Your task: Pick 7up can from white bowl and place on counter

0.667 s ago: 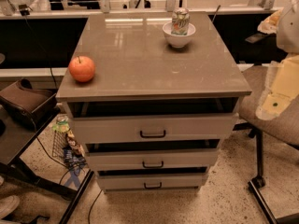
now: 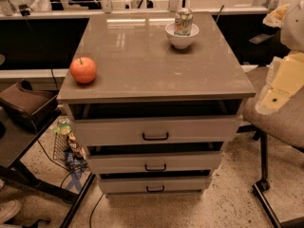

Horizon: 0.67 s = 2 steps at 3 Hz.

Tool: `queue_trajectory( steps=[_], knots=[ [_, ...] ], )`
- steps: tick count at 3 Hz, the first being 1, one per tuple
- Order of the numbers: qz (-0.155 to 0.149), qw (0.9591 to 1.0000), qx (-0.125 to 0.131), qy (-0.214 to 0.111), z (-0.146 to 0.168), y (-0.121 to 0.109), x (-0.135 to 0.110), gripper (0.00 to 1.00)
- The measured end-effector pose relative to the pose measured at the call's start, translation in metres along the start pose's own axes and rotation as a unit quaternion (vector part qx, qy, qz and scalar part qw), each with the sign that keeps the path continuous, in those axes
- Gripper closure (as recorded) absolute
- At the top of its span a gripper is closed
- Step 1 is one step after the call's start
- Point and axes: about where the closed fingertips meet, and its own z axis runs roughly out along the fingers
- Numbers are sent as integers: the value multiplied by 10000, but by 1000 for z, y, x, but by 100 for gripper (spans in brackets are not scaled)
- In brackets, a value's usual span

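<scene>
Silvery 7up can point(image 2: 183, 21) stands upright in the white bowl point(image 2: 182, 40) at the far right of the counter point(image 2: 142, 65), nothing lifted yet, gripper point(image 2: 280, 87) off right, well apart, its grip I cannot tell.

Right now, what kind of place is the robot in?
Probably an office or lab workspace: a three-drawer cabinet whose counter holds a 7up can in a white bowl, a wheeled office chair at right, a dark desk at left. The gripper shows, far right.
</scene>
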Motion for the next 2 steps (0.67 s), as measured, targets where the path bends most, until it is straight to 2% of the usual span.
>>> queue_trajectory(
  steps=[1,2],
  knots=[
    [651,9963,339,-446,17,-26,17,0],
    [1320,9827,733,-1076,36,-61,30,0]
  ],
)
